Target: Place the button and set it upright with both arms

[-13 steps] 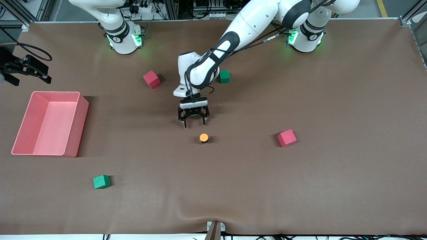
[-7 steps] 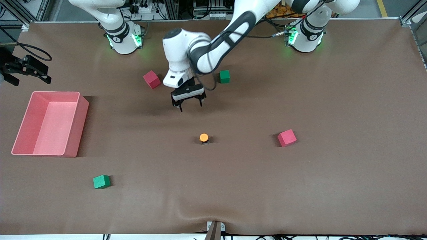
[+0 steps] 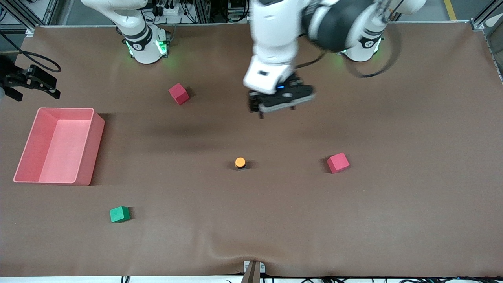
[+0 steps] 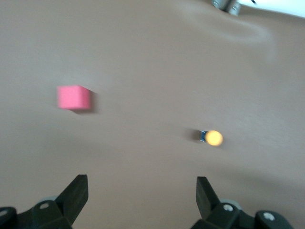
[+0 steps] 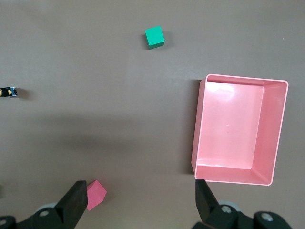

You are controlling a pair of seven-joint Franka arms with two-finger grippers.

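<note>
The button (image 3: 240,162) stands on the brown table with its orange cap up, near the middle. It also shows in the left wrist view (image 4: 212,138) and at the edge of the right wrist view (image 5: 7,91). My left gripper (image 3: 277,107) is open and empty, raised over the table between the button and the left arm's base; its wrist view (image 4: 140,183) shows the fingers wide apart. My right gripper (image 5: 140,186) is open and empty, high over the table, at the left edge of the front view.
A pink bin (image 3: 96,133) sits toward the right arm's end. Red cubes (image 3: 178,93) (image 3: 338,162) and a green cube (image 3: 120,214) lie around. My right gripper with a cable (image 3: 31,80) hangs at the table's edge.
My left gripper has risen and swung away from the button toward the left arm's base, and now covers the green cube it was beside. The button has not moved.
</note>
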